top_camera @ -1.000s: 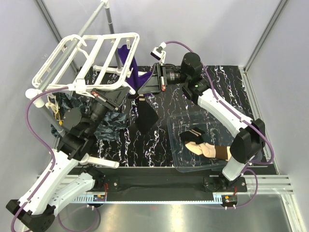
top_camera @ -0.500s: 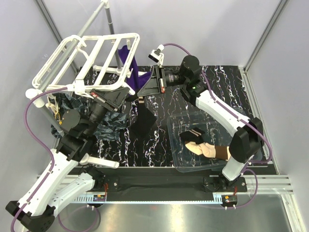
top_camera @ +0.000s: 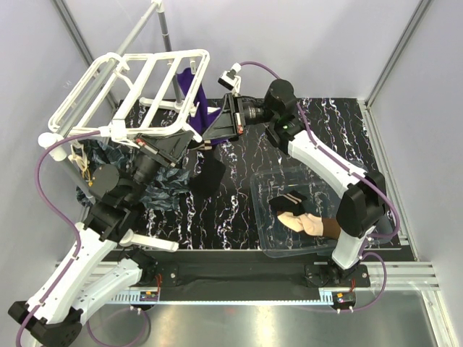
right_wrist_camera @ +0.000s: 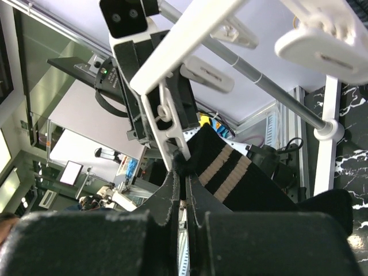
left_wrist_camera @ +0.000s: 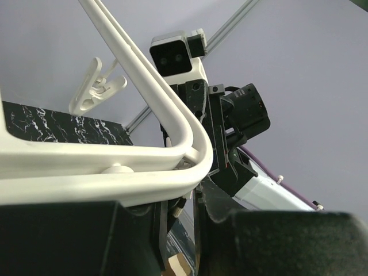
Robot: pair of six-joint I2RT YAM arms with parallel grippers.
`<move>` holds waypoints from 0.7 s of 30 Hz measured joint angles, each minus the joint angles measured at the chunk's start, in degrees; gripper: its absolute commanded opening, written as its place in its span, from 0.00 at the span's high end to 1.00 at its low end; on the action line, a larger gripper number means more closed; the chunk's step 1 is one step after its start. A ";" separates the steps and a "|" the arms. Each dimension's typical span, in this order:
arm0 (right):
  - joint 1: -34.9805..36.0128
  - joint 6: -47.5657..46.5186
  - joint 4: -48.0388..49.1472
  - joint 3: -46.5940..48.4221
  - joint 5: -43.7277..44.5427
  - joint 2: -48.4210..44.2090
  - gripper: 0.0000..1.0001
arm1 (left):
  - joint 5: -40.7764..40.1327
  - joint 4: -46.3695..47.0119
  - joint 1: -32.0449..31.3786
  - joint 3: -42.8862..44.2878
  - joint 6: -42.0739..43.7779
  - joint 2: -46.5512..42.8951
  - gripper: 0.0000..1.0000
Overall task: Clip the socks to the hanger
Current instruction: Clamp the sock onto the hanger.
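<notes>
The right gripper (right_wrist_camera: 179,179) is pressed almost together, pinching the striped cuff of a black sock (right_wrist_camera: 233,172) right under a clip (right_wrist_camera: 165,115). The left gripper (top_camera: 176,149) is narrowed on that same clip, at the lower right corner of the hanger (top_camera: 130,79), which fills the upper left of the top view. In the top view the sock hangs just left of centre, long axis up and down the frame, cuff at the top, its lower end towards the desk (top_camera: 325,123). Two more socks (top_camera: 304,220) lie in a clear tray (top_camera: 269,189) at lower right
</notes>
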 measured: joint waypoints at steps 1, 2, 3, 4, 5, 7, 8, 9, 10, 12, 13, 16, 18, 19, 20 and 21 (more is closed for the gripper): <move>0.00 -0.17 -0.31 0.52 0.02 0.00 1.00 | 0.00 -0.02 0.00 0.00 0.00 -0.07 1.00; 0.00 -0.35 -0.48 0.87 0.02 0.00 1.00 | 0.02 -0.07 0.00 0.00 0.00 -0.11 1.00; 0.00 -0.52 -0.81 1.33 0.02 0.00 1.00 | 0.04 -0.04 0.00 0.00 0.00 -0.17 1.00; 0.00 -0.70 -1.07 1.70 0.02 0.00 1.00 | 0.09 -0.04 0.00 0.00 0.00 -0.22 1.00; 0.00 -0.87 -1.20 1.97 0.02 0.00 1.00 | 0.11 -0.04 0.00 0.00 0.00 -0.24 1.00; 0.00 -0.98 -1.31 2.27 0.04 0.00 1.00 | 0.15 -0.04 0.00 0.00 0.00 -0.26 1.00; 0.00 -1.01 -1.31 2.27 0.07 0.00 1.00 | 0.15 -0.04 0.00 0.00 0.00 -0.26 1.00; 0.00 -1.01 -1.31 2.27 0.07 0.00 1.00 | 0.15 -0.04 0.00 0.00 0.00 -0.26 1.00; 0.00 -1.01 -1.31 2.27 0.04 0.00 1.00 | 0.15 -0.04 0.00 0.00 0.00 -0.24 0.99; 0.00 -0.90 -1.22 2.27 0.04 0.00 1.00 | 0.15 -0.04 0.00 0.00 -0.02 -0.24 0.77; 0.00 -0.74 -1.05 2.27 0.04 0.00 1.00 | 0.13 -0.04 0.00 0.00 -0.02 -0.24 0.63; 0.00 0.70 0.68 2.27 0.07 0.37 0.98 | 1.05 -0.63 -0.13 0.00 -0.31 -0.33 0.49; 0.00 1.62 1.79 2.27 0.07 0.81 0.96 | 1.90 -1.38 -0.37 -0.13 -0.46 -0.44 0.45; 0.00 1.97 2.03 2.27 0.04 1.07 0.95 | 2.05 -1.40 -0.42 -0.24 -0.59 -0.50 0.40; 0.00 2.32 2.25 2.27 0.02 1.42 0.93 | 2.25 -1.51 -0.44 -0.46 -0.61 -0.59 0.36; 0.00 2.49 2.32 2.27 0.02 1.57 0.91 | 2.40 -1.75 -0.46 -0.57 -0.68 -0.72 0.31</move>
